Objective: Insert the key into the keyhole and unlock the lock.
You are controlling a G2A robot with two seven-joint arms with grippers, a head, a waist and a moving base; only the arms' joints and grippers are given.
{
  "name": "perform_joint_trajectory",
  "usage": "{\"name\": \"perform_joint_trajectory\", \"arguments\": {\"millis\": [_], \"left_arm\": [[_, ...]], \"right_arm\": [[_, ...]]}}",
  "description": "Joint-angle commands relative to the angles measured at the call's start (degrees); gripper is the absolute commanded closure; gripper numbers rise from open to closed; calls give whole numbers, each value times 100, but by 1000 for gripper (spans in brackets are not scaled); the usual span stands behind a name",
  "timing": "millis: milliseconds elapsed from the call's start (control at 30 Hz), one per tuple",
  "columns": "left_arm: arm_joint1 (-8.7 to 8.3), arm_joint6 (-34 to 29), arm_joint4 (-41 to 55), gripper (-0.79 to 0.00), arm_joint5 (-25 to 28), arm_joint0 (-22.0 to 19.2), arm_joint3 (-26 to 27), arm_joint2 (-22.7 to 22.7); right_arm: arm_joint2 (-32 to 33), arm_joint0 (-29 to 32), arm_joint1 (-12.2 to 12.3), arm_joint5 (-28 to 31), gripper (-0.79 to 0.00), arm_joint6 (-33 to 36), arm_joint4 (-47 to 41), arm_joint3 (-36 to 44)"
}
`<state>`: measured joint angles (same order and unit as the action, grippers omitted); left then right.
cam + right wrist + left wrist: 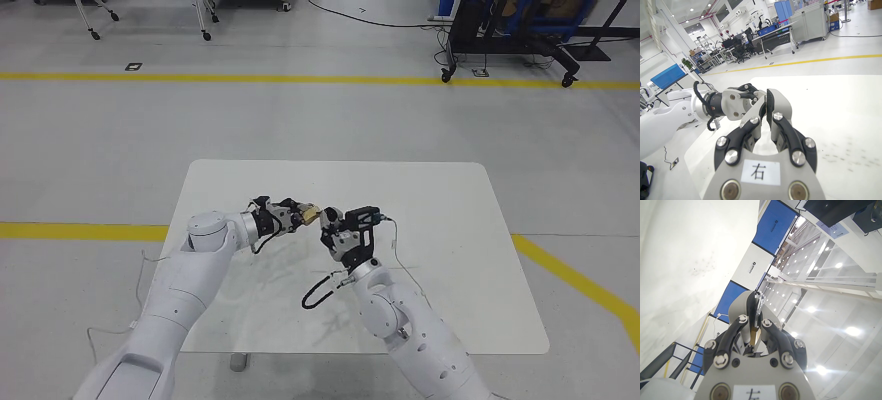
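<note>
My left gripper [755,321] clamps the lock [755,334], my right gripper [765,103] pinches the key [761,303]. Slight tilt — it could jam or slip.

A white rectangular tabletop with rounded corners [440,200] takes up the middle of the top view. It stands on a pale grey floor [300,120] crossed by yellow lines [300,78]. In the right wrist view the tabletop [829,106] carries faint dark scuff specks [846,151] towards the lower right.
</note>
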<state>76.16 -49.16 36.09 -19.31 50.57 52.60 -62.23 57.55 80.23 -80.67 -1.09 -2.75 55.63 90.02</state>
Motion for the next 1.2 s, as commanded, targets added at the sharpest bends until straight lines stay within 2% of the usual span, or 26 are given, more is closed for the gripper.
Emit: {"name": "perform_joint_trajectory", "arguments": {"millis": [0, 367, 500, 600, 700, 733, 933, 1167], "left_arm": [[-1, 12, 10, 0, 8, 1, 0, -3], [-3, 74, 37, 0, 55, 8, 13, -8], [-10, 234, -70, 0, 260, 16, 54, -20], [-17, 361, -179, 0, 507, 61, 152, -30], [-25, 513, -254, 0, 755, 130, 265, -63], [-28, 559, -272, 0, 824, 154, 304, -76], [-44, 727, -391, 0, 1051, 267, 491, -119], [-56, 795, -606, 0, 1106, 317, 602, -85]], "right_arm": [[2, 24, 5, 24, 0, 75, 36, 26], [32, 97, 23, 41, 0, 558, 96, 84], [71, 140, 14, 49, 0, 641, -170, 117], [212, 228, -24, 52, 0, 611, -1069, 234], [473, 330, -70, 149, 0, 852, -2685, 376], [546, 339, -75, 132, 0, 917, -2984, 385], [614, 364, -123, -230, 0, 1026, -3903, 384], [521, 202, -182, -271, 0, 1110, -4526, 265]]}}
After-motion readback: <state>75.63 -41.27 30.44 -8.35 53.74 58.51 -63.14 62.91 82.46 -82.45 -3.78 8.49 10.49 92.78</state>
